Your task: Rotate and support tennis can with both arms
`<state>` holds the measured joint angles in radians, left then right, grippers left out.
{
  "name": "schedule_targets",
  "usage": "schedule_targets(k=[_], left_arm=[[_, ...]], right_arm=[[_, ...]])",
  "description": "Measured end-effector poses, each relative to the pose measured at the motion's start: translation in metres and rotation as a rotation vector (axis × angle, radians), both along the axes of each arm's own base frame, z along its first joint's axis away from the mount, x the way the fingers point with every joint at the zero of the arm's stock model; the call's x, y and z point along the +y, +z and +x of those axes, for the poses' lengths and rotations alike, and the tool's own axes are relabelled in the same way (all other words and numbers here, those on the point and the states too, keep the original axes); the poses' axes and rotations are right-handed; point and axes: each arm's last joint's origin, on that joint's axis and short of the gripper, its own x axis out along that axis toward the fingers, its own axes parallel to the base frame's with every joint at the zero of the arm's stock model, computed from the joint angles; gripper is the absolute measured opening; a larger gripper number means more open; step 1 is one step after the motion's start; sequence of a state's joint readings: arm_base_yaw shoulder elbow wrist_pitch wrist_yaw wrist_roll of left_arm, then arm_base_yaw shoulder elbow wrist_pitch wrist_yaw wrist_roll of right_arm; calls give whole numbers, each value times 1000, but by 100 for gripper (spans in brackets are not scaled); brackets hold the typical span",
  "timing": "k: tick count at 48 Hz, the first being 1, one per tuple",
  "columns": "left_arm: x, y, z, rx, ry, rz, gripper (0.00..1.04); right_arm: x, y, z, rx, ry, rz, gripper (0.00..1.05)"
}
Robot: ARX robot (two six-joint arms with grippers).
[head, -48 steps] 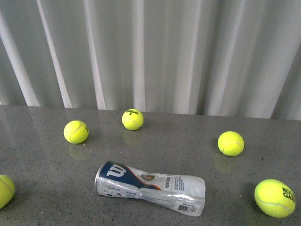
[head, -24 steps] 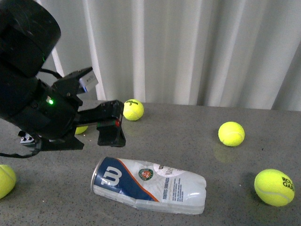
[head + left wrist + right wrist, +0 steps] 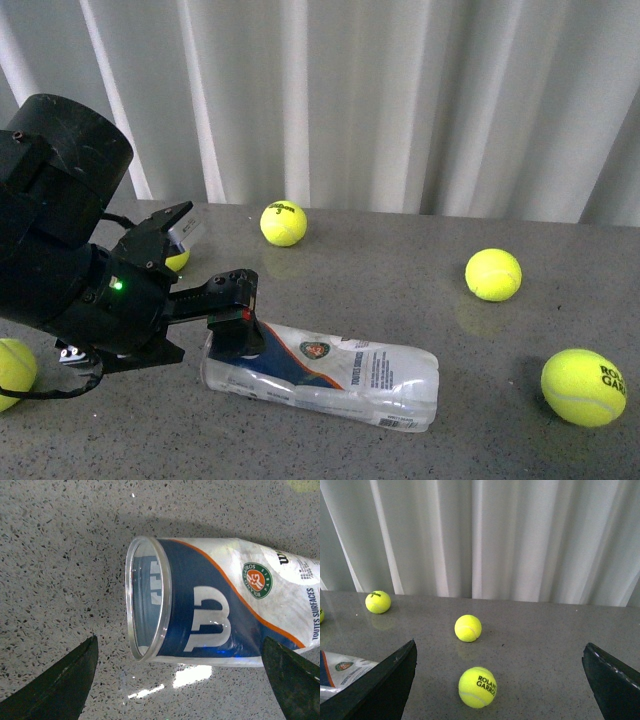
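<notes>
The tennis can [image 3: 330, 375] lies on its side on the grey table, metal rim to the left, dented clear end to the right. My left gripper [image 3: 240, 310] is open and sits over the rim end, one finger beyond the rim, the other over the can's label. In the left wrist view the can's rim [image 3: 147, 597] end lies between the spread fingers [image 3: 60, 685], with none seen touching it. My right gripper [image 3: 499, 644] is open and empty. It does not show in the front view. A corner of the can [image 3: 340, 672] shows beside its finger.
Yellow-green tennis balls lie around the can: one at the back [image 3: 283, 223], one on the right [image 3: 493, 274], one near right [image 3: 583, 387], one at the left edge [image 3: 10, 372]. The right wrist view shows three whole balls ahead [image 3: 468, 628] [image 3: 477, 687]. A white curtain hangs behind the table.
My left arm came into the front view from the left and lowered onto the can's rim end. The can's label now shows a different face.
</notes>
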<state>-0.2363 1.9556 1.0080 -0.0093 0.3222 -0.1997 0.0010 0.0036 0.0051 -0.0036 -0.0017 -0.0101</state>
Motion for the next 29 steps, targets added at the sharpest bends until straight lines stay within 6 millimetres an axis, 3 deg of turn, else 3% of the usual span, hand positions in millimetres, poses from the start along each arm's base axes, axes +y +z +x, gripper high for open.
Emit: schedule_targets(k=[21, 29], left_arm=[[-23, -17, -6, -1, -34, -81, 98], [-23, -19, -7, 5, -33, -79, 76]], right_arm=[[0, 0, 0, 0, 0, 0, 98], [0, 0, 0, 0, 0, 0, 98]])
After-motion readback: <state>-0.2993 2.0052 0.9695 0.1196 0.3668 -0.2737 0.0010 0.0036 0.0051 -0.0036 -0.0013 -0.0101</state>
